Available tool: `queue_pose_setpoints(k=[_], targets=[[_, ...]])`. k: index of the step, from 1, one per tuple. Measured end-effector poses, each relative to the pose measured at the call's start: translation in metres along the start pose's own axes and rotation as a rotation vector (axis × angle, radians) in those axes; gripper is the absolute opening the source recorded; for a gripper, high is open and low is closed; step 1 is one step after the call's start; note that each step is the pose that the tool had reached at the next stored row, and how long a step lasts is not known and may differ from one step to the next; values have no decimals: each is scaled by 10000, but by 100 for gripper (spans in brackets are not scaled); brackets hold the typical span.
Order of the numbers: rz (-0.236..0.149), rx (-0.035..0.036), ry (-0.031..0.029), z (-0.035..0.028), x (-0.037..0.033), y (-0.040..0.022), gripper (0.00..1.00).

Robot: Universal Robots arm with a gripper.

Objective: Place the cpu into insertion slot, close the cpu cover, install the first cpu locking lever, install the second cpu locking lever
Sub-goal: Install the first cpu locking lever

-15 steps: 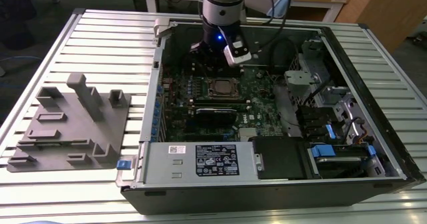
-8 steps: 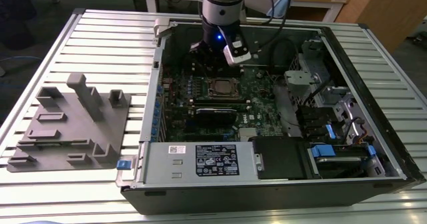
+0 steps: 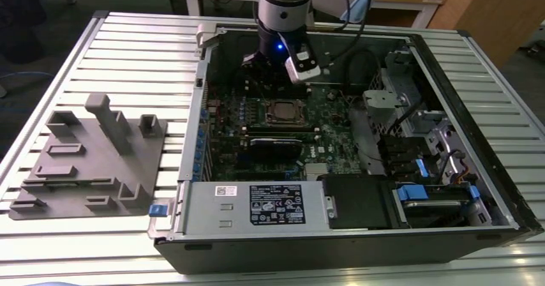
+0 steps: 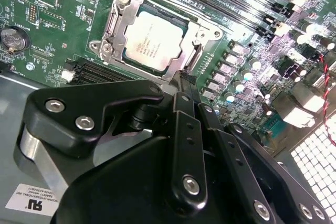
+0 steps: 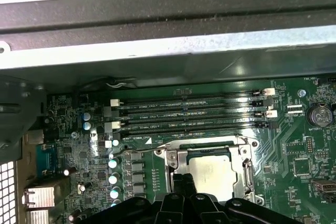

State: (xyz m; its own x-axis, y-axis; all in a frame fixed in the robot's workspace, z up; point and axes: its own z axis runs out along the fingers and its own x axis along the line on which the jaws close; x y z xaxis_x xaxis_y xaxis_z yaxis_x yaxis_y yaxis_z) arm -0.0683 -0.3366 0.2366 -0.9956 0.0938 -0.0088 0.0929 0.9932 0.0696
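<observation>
The cpu (image 4: 152, 38) lies flat in the insertion slot (image 4: 107, 48), its silver-grey face showing through the window of the cpu cover (image 4: 116, 24). The cover lies down over the chip's edges. In both wrist views my gripper (image 4: 184, 77) hangs just off one edge of the socket, with its black fingers together and nothing between them. The first wrist view has the gripper (image 5: 184, 182) beside the cpu (image 5: 210, 169) and the cover (image 5: 176, 163). A thin metal lever (image 5: 137, 151) runs out from the socket's side. In the exterior view the socket (image 3: 284, 112) sits mid-board under the arm (image 3: 285, 18).
Long memory slots (image 5: 189, 114) run beside the socket, with the case's metal wall (image 5: 157, 40) beyond them. A black card (image 3: 274, 143) lies across the board and a power supply (image 3: 255, 203) fills the case's front. A grey fixture (image 3: 94, 158) stands on the table at the exterior view's left.
</observation>
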Motion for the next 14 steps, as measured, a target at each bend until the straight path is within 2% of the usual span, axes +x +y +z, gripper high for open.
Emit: queue_pose_setpoints(k=[7,14], targets=[[0,1,0,-1,15,-1,11],[0,-1,-3,-2,102,-9,11]])
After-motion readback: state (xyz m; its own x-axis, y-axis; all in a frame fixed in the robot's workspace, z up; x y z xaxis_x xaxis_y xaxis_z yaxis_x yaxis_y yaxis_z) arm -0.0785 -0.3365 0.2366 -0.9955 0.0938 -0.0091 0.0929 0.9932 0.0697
